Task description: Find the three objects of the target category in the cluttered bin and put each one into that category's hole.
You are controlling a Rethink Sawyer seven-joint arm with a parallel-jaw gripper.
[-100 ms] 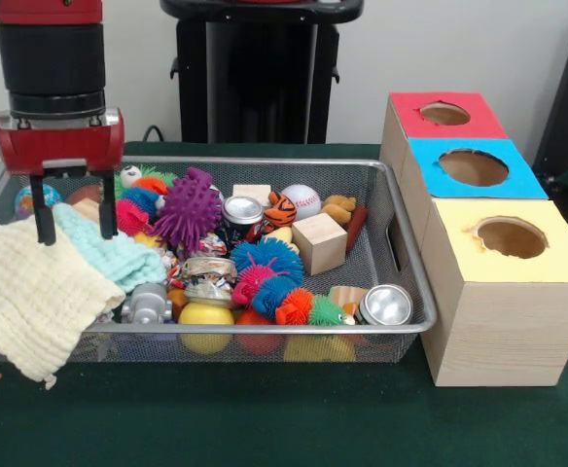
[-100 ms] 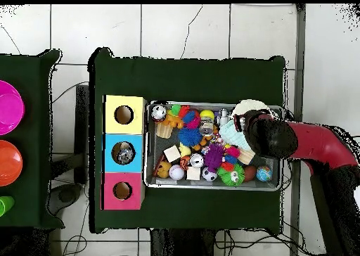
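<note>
Toys fill the wire bin (image 1: 401,243) on my tabletop (image 1: 265,418); I can't tell which ones are the targets. Gripper (image 1: 75,235) hangs released, fingers spread, just above the cream cloth (image 1: 26,297) and mint cloth (image 1: 114,253). Off to one side of it stands the box (image 1: 479,243) with three holes.

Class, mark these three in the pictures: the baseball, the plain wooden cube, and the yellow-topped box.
baseball (image 1: 301,200), front view, on its white leather face.
wooden cube (image 1: 320,242), front view, on its front side.
yellow-topped box (image 1: 479,255), front view, on the yellow top beside the hole.
</note>
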